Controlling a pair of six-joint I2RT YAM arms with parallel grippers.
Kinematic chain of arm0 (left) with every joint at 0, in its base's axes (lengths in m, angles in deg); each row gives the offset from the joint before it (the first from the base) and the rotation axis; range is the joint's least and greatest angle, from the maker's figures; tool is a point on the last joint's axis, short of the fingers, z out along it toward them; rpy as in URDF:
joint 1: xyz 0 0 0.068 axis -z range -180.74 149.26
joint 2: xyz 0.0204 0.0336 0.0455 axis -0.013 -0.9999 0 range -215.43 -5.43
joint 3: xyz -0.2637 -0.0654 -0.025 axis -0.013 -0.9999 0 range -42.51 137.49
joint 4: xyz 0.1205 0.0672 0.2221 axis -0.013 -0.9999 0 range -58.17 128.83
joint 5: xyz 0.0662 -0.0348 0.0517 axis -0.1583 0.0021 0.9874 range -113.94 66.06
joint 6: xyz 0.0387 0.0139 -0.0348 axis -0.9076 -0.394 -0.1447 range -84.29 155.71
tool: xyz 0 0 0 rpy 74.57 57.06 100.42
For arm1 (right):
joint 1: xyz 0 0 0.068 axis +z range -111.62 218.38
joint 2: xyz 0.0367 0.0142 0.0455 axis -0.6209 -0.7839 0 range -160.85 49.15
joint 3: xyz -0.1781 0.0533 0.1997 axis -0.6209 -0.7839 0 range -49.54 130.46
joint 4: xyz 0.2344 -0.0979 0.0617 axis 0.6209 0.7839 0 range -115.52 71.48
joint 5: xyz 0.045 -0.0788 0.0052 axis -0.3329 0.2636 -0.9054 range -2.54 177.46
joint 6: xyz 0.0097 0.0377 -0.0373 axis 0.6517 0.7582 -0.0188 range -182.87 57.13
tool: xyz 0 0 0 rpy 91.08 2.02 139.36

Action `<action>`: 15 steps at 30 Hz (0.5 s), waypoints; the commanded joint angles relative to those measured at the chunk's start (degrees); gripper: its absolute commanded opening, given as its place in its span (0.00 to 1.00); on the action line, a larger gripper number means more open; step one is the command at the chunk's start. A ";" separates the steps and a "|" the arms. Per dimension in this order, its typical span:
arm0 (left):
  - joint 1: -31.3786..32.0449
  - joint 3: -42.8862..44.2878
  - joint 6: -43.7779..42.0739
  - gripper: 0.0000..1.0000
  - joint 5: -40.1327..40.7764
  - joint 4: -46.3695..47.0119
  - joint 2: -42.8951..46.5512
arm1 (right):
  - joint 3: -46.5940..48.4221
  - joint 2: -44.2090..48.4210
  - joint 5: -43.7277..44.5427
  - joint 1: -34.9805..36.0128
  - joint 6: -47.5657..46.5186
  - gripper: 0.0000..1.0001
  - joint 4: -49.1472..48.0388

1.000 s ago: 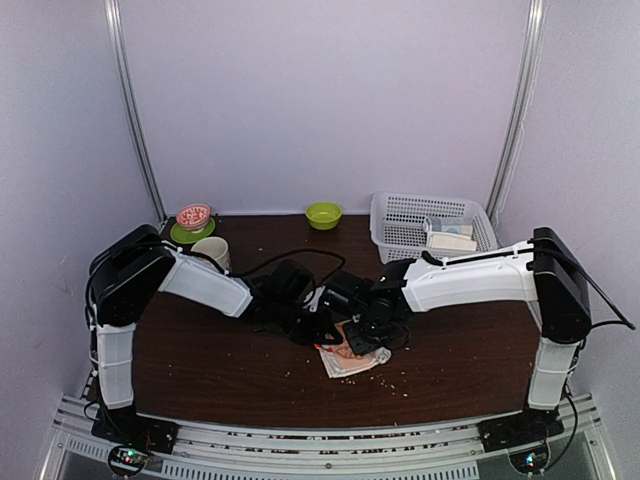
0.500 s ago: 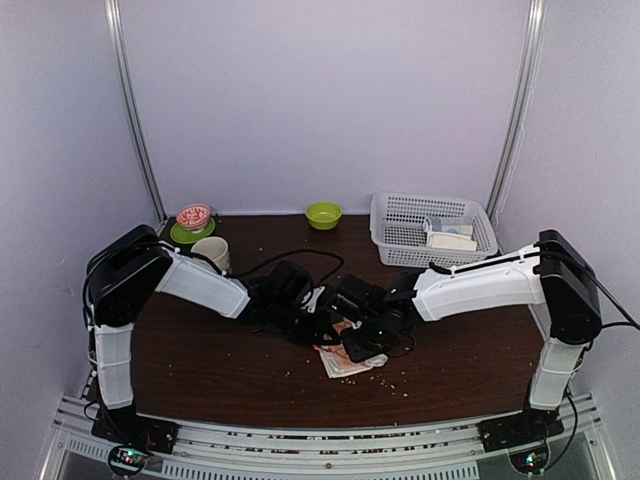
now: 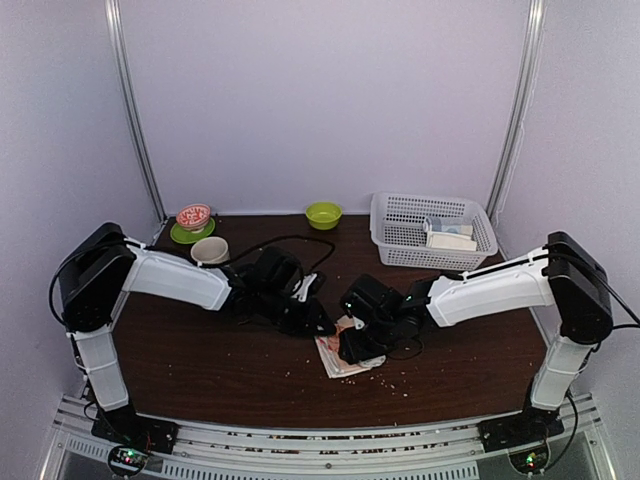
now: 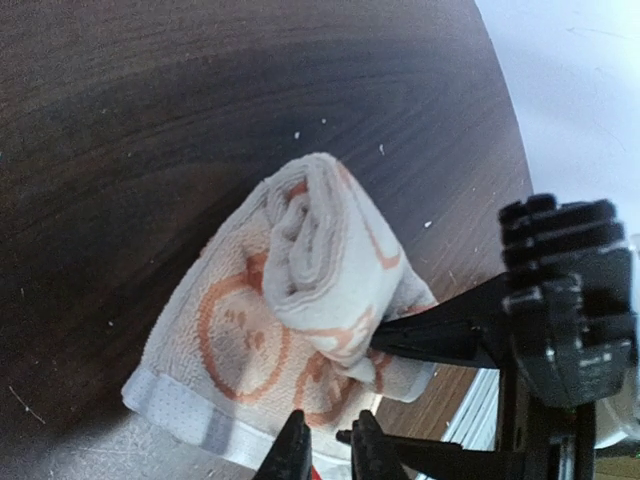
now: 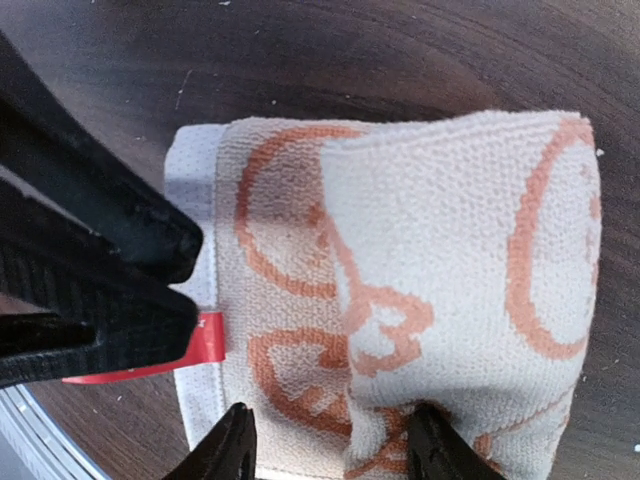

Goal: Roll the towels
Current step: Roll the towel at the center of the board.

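The towel (image 4: 320,260) lies half rolled mid-surface (image 3: 220,370). Its roll's long axis points at my right end effector (image 5: 330,445), which is spread apart. My left end effector (image 4: 327,455) is barely apart at the hem.

Orange-print towel (image 4: 300,290) half-rolled on worktop (image 4: 150,120). Right gripper (image 4: 358,388) has one finger against the roll's end. Left gripper (image 4: 327,455) tips narrowly parted near hem.

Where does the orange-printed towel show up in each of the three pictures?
Top external: towel near the middle, partly under the right arm.
Left wrist: towel in the centre, partly rolled.
Right wrist: towel fills the middle and right.
Shared landmark: the dark wood table beneath it.
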 commanded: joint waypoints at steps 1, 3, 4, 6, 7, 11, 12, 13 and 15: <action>-0.51 3.24 0.25 0.15 0.15 0.45 0.14 | -3.41 0.26 -3.19 -0.68 0.03 0.54 -4.02; -0.51 4.84 0.48 0.14 -0.30 0.82 -1.27 | -4.37 0.49 -3.73 -1.01 0.08 0.57 -5.30; -0.55 5.29 0.91 0.14 -0.75 1.66 -1.92 | -4.79 0.66 -3.94 -1.20 0.10 0.58 -5.82; -0.60 6.06 2.10 0.14 -1.81 3.46 -3.17 | -5.38 0.53 -4.33 -1.48 0.08 0.59 -6.61; -0.60 6.52 2.43 0.14 -2.15 4.09 -3.77 | -5.59 0.47 -4.54 -1.60 0.07 0.59 -6.94; -0.61 7.70 3.99 0.14 -4.36 7.50 -6.34 | -5.47 0.01 -4.95 -1.72 -0.24 0.59 -7.15; -0.60 8.07 4.32 0.14 -5.03 8.10 -7.02 | -5.39 -0.12 -5.01 -1.80 -0.30 0.59 -7.15; -0.60 8.46 4.46 0.14 -5.47 8.16 -7.85 | -5.27 -0.29 -5.09 -1.84 -0.35 0.59 -7.06; -0.59 8.91 4.86 0.14 -6.18 8.64 -9.43 | -5.18 -0.33 -5.23 -1.78 -0.49 0.59 -6.99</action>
